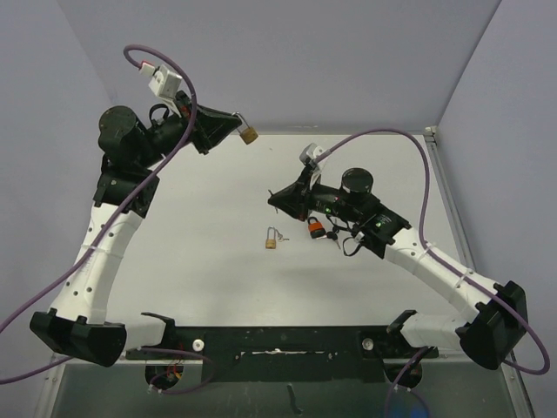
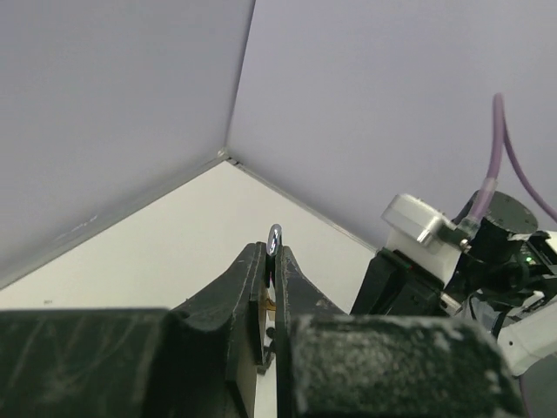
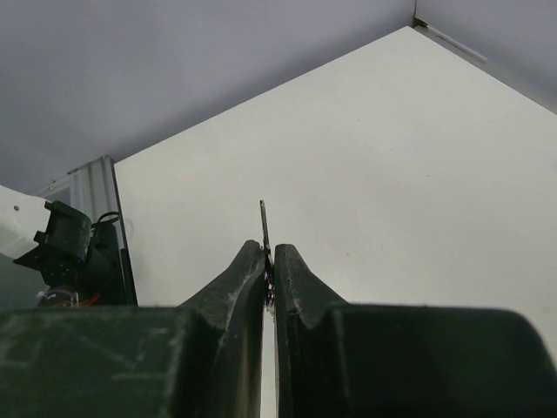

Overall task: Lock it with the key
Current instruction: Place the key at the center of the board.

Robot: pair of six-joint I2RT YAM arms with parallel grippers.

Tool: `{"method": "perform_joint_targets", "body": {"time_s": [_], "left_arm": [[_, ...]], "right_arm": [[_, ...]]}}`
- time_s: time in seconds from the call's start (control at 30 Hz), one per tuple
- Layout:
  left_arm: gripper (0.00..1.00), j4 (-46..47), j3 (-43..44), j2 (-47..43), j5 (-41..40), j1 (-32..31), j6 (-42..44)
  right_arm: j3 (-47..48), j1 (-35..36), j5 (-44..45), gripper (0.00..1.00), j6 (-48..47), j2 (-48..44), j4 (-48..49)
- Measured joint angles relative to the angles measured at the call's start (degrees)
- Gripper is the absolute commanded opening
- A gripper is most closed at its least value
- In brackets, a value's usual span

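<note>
Currently left gripper [image 1: 237,129] is clamped on the brass padlock [image 1: 249,135], raised far-left, and right gripper [image 3: 269,261] is pinched on the key [image 3: 263,222], blade sticking out past the tips, padlock well apart, up-left of it.

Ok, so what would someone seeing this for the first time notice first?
Probably the left gripper, up at the far left and shut on a brass padlock held in the air. Next, the right gripper over mid-table, pinching a thin key that pokes out past its fingers. Two more locks lie on the table close by: a small lock and an orange lock.
</note>
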Motion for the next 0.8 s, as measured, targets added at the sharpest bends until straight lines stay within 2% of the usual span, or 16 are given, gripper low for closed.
{"method": "perform_joint_targets", "body": {"time_s": [0.07,0.2,0.33,0.47,0.8], "left_arm": [[0.0,-0.72,-1.55,-0.13,0.15,1.2,0.04],[0.0,-2.8,-10.86,-1.01,0.04,3.91,0.13],[0.0,-8.66,-22.58,-0.9,-2.64,5.25,1.4],[0.0,-12.68,-30.23,0.61,-4.44,6.03,3.43],[0.0,-15.06,-36.11,10.91,-5.99,9.42,6.34]], "right_arm": [[0.02,0.13,1.33,0.0,0.11,0.28,-0.07],[1.57,0.48,3.87,0.0,0.24,4.02,-1.11],[4.79,2.58,7.69,0.0,-0.57,11.87,-3.32],[7.56,5.46,10.58,0.0,-1.18,19.89,-5.35],[9.88,7.37,11.54,0.0,0.96,34.6,-6.34]]}}
